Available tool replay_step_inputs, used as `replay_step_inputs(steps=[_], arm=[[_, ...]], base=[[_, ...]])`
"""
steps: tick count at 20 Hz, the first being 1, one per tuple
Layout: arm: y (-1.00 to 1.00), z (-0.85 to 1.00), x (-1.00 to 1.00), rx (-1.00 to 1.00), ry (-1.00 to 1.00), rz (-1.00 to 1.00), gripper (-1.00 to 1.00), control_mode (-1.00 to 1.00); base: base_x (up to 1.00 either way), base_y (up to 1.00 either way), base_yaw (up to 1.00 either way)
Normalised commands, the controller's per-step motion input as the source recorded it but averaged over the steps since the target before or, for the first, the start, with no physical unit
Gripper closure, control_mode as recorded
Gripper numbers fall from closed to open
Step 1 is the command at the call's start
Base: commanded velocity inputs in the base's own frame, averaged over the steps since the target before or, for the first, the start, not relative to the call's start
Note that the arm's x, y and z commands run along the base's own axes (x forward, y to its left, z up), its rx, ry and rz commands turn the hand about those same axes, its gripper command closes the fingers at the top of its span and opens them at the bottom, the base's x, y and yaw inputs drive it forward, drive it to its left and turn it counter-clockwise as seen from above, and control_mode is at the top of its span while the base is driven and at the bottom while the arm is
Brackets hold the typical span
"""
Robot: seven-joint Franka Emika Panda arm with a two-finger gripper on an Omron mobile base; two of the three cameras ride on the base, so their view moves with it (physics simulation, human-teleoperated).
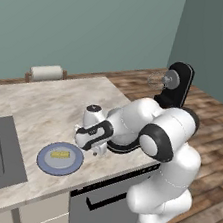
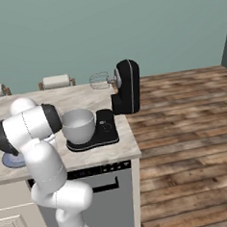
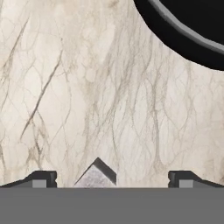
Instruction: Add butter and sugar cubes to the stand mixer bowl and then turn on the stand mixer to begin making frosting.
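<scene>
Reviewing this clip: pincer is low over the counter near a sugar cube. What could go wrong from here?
1. The pincer is open with a sugar cube sitting off-centre between its tips; closing might pinch a corner and flick it away.
2. The plate with the butter lies close beside the hand; a sideways move could nudge it.
3. The stand mixer bowl is deep, so a drop from high up may bounce.

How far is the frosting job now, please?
Nothing looks done: the butter lies on the plate, and the stand mixer bowl looks empty. In hand: the open pincer hovers over one sugar cube. Left: sugar, butter, switching on the stand mixer.
</scene>
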Motion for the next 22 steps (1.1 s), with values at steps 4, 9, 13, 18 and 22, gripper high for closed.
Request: replay_step_inputs(steps=[4,9,13,18,22], arm=[[0.0,-0.16,0.21,0.0,-0.01,0.04,-1.0,-1.0],[0.0,-0.21,0.12,0.0,0.0,0.04,1.0,-1.0],[0.0,-0.24,0.1,0.0,0.0,0.04,1.0,-1.0],[-0.04,-0.26,0.1,0.0,0.0,0.05,1.0,-1.0],[-0.07,-0.23,0.07,0.0,0.0,0.05,1.0,-1.0]], base=[[0.0,0.0,0.0],[0.0,0.0,0.0],[0.0,0.0,0.0],[0.0,0.0,0.0],[0.0,0.0,0.0]])
